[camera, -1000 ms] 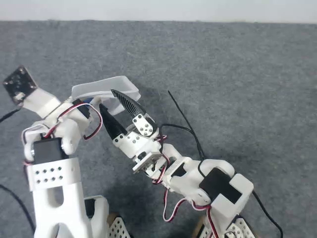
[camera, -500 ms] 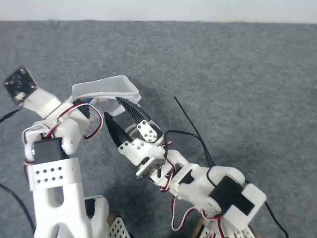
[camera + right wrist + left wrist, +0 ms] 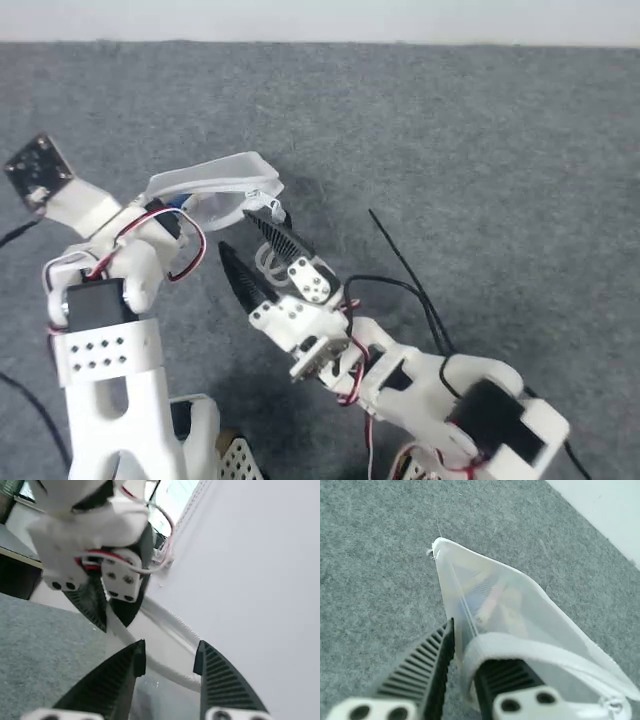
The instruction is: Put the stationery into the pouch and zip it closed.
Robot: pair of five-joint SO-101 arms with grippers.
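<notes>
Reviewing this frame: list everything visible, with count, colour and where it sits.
pouch: one, translucent white, held up off the table
stationery: count unclear, pale mixed colours, inside the pouch
table: one, grey fabric-like surface, under both arms
wall: one, white, beyond the table's far edge
cable: one, black, over the table by the right arm
left gripper: one, black fingers, shut on the pouch
right gripper: one, black fingers, open, close to the pouch's zip edge

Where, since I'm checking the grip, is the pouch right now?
In the high view the pouch is left of centre over the grey mat, clamped in the left gripper, with the open right gripper at its near edge.
</notes>
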